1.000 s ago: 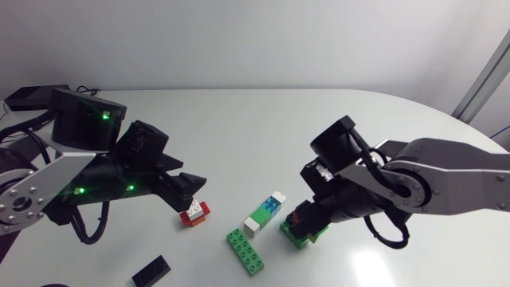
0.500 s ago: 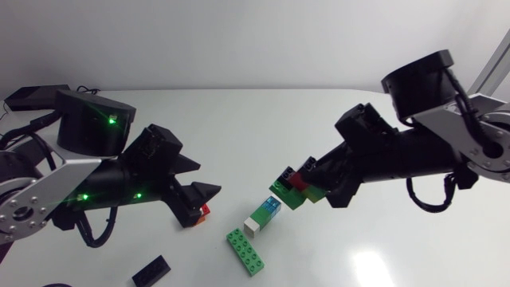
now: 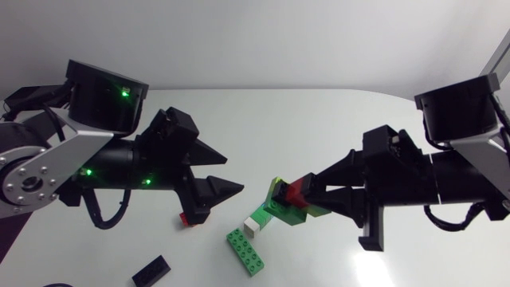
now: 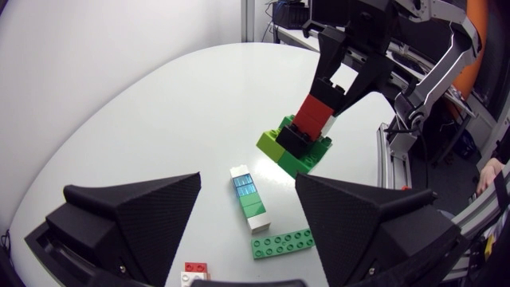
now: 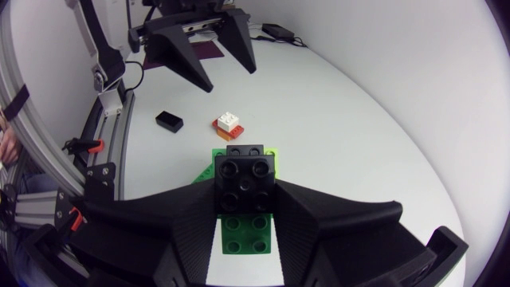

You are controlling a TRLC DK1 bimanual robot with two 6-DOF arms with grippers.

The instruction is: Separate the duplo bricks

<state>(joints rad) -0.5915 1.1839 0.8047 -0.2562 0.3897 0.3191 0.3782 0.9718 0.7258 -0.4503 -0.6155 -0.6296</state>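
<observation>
My right gripper is shut on a stack of duplo bricks, green and lime at one end with red and black among them, and holds it above the table. In the right wrist view the black brick sits clamped between my fingers, with a green brick beyond it. My left gripper is open, its tips pointing at the stack from a short way off. In the left wrist view the stack hangs ahead of my open left gripper, with the right gripper behind it.
On the table lie a white, blue and green column, a flat green plate, a small red and white brick partly under my left gripper, and a black brick near the front edge.
My right arm has lifted the stack off the table and turned it toward the left. My left gripper has risen and moved right toward it.
</observation>
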